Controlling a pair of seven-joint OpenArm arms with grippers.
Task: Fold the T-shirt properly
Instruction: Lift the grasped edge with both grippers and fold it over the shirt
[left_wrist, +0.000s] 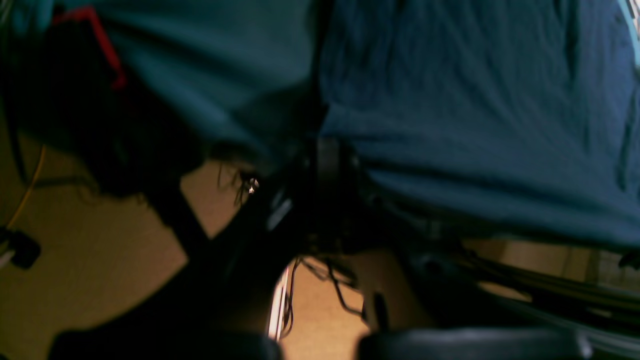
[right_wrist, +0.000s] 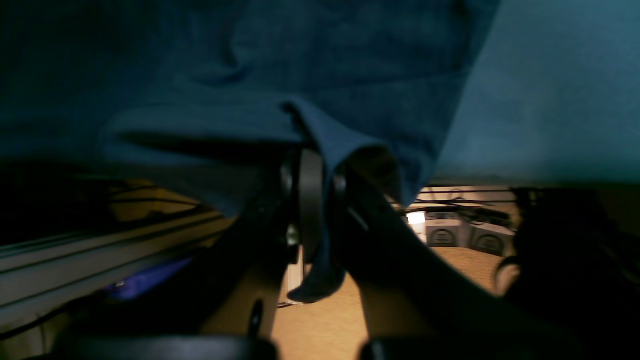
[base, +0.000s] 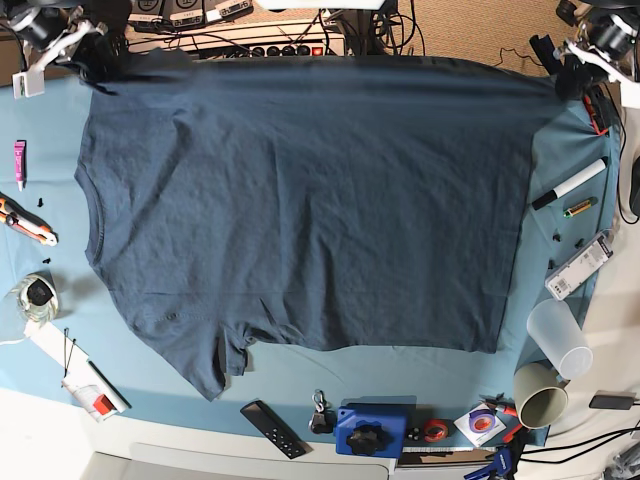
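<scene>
The dark navy T-shirt (base: 300, 210) lies spread flat on the teal table cloth (base: 560, 190), with a sleeve toward the near left. My right gripper (base: 98, 62) sits at the shirt's far left corner. In the right wrist view it (right_wrist: 317, 200) is shut on a fold of the T-shirt (right_wrist: 300, 75), and a flap of cloth hangs below the fingers. My left gripper (base: 562, 72) is at the far right corner. The left wrist view is dark there, and the gripper (left_wrist: 325, 165) appears shut on the edge of the T-shirt (left_wrist: 475, 125).
A marker (base: 568, 185), a clear cup (base: 558, 338) and a paper cup (base: 540, 395) stand along the right side. A remote (base: 272, 428) and a blue block (base: 370, 430) lie at the near edge. A pink tube (base: 19, 162) and a cutter (base: 28, 222) lie at the left.
</scene>
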